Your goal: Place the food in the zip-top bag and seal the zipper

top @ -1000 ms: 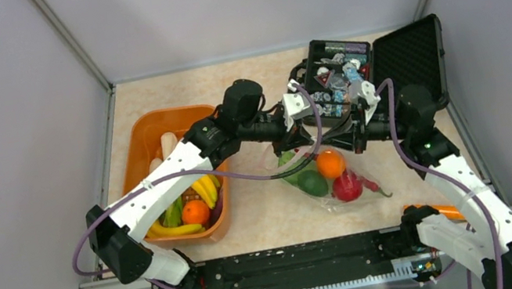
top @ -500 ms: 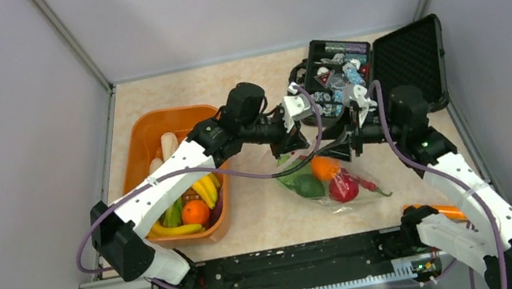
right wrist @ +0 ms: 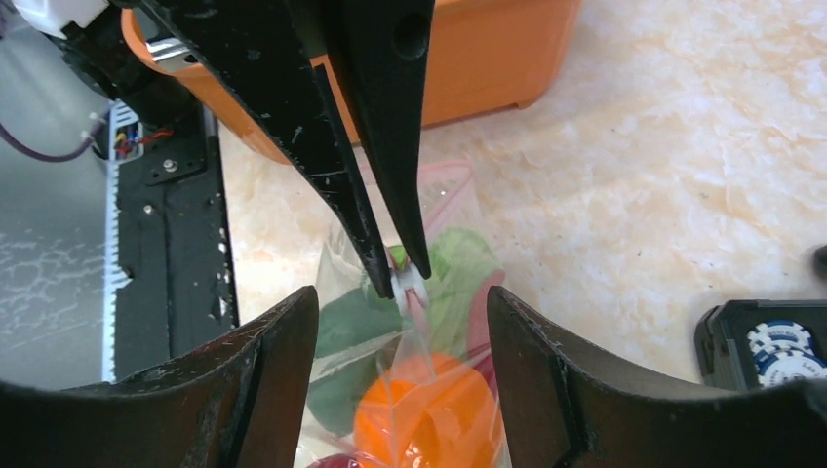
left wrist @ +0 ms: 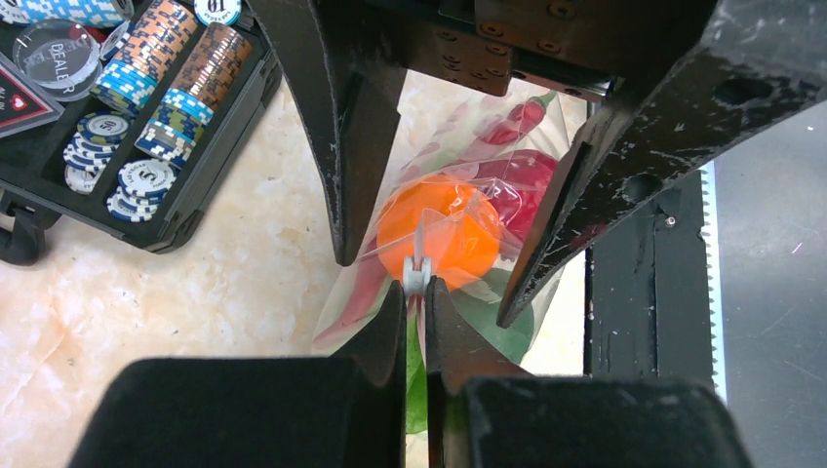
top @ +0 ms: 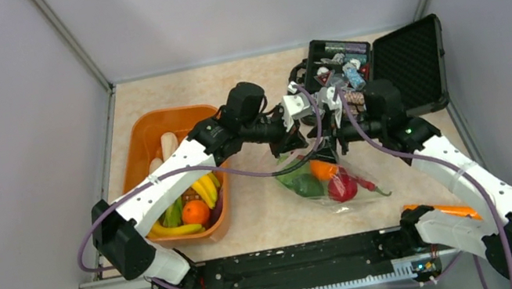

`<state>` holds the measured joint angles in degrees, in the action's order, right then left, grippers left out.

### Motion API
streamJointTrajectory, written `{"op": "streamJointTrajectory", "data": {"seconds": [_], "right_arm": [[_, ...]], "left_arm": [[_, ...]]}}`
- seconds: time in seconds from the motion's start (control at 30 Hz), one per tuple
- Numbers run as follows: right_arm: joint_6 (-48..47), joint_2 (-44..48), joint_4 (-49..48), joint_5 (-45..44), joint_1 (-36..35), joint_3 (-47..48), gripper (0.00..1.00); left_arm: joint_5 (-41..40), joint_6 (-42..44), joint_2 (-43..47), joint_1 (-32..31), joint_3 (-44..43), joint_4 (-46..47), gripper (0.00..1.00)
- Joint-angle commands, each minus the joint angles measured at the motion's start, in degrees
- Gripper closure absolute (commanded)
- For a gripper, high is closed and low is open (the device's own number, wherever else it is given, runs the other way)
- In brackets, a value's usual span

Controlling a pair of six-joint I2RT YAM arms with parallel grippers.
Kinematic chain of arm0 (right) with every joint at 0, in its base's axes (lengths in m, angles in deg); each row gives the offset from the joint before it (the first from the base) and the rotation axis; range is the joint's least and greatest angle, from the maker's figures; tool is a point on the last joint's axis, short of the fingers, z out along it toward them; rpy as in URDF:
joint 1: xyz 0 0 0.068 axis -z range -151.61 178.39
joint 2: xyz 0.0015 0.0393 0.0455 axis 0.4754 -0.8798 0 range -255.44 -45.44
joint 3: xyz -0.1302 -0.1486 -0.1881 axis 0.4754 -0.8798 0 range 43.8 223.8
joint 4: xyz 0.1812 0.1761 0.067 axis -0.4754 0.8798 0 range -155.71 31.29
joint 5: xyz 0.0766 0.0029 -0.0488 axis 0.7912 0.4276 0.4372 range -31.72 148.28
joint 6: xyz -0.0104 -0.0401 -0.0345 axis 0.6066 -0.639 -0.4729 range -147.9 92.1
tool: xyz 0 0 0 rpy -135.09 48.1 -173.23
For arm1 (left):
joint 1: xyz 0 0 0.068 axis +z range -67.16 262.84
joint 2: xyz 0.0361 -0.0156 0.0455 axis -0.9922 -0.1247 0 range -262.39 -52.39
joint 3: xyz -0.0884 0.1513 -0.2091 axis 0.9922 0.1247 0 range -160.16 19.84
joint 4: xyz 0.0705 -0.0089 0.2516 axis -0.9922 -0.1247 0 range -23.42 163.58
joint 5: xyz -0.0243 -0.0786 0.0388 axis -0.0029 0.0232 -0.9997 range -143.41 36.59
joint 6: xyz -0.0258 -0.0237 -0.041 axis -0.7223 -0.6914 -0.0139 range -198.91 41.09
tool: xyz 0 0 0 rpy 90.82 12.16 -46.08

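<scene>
The clear zip-top bag (top: 350,175) hangs tilted off the table beside the black case. Through it show an orange (top: 323,168), a green piece (top: 306,185), a red fruit (top: 341,187) and a red chilli (top: 372,188). My left gripper (top: 300,139) (left wrist: 416,291) is shut on the bag's top edge, right behind the white slider (left wrist: 417,273) of the zipper (right wrist: 421,322). The right gripper (top: 333,139) (right wrist: 402,292) stands open, one finger on each side of that edge, touching nothing. More food, bananas (top: 205,189) and an orange (top: 195,212), lies in the orange tub.
The orange tub (top: 147,132) stands at the left. An open black case (top: 412,53) with poker chips (left wrist: 156,88) sits at the back right, close behind both grippers. A small orange object (top: 439,211) lies by the right arm's base.
The right gripper has opened and slid left up to the left gripper. The bag has shifted slightly left with its top edge still pinched by the left gripper.
</scene>
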<state>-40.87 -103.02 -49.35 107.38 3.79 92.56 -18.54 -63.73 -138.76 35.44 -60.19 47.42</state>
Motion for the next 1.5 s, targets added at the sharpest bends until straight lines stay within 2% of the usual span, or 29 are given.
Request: {"op": "streamJointTrajectory", "data": {"seconds": [0.0, 0.07, 0.13, 0.17, 0.27, 0.4, 0.5, 0.67, 0.8, 0.9, 1.07, 1.27, 1.47], "right_arm": [[-4.1, -0.7, -0.8, -1.4, -0.3, 0.4, 0.38], [-4.4, -1.2, -1.5, 0.0, -0.3, 0.1, 0.43], [-3.7, -1.4, -3.3, 1.4, -0.3, -0.6, 0.60], [-3.7, -1.6, -3.9, 1.6, -0.3, -1.0, 0.63], [-3.8, -1.5, -4.5, 1.4, -0.3, -1.5, 0.68], [-4.3, -1.7, -4.1, 2.3, -0.3, -1.9, 0.66], [-3.8, -2.1, -5.1, 2.0, -0.3, -2.3, 0.72], [-4.3, -2.7, -4.8, 1.3, -0.3, -2.2, 0.87], [-4.3, -2.5, -4.5, 1.3, -0.3, -2.5, 0.87], [-4.1, -2.5, -5.0, 1.3, -0.3, -2.9, 1.00], [-3.2, -1.7, -6.2, 0.8, -0.3, -3.0, 1.00], [2.7, 1.7, -12.9, -2.5, -0.3, -4.7, 1.00], [2.8, 4.8, -11.6, -2.4, -0.3, -4.9, 1.00]], "left_arm": [[0.9, 0.8, 1.7, 0.1, 0.0, 1.4, 1.00], [1.0, 0.9, 1.8, 0.1, 0.0, 1.3, 1.00], [1.0, 1.0, 1.8, 0.1, 0.0, 1.4, 1.00], [1.0, 1.0, 1.8, 0.1, 0.0, 1.4, 1.00], [1.1, 1.0, 1.8, 0.1, 0.0, 1.3, 1.00], [1.3, 1.0, 1.8, 0.1, -0.2, 1.4, 1.00], [1.4, 1.0, 1.8, 0.1, -0.2, 1.3, 1.00], [1.2, 1.2, 1.8, 0.1, -0.3, 1.0, 1.00], [1.1, 1.2, 1.8, 0.2, -0.3, 1.0, 1.00], [1.1, 1.3, 1.8, 0.3, -0.5, 1.0, 1.00], [1.1, 1.5, 1.8, 0.4, -0.5, 0.7, 1.00], [-0.2, 2.1, 2.1, 0.9, 0.9, -1.8, 1.00], [0.7, 0.7, 2.7, 2.2, 6.2, -0.6, 1.00]]}}
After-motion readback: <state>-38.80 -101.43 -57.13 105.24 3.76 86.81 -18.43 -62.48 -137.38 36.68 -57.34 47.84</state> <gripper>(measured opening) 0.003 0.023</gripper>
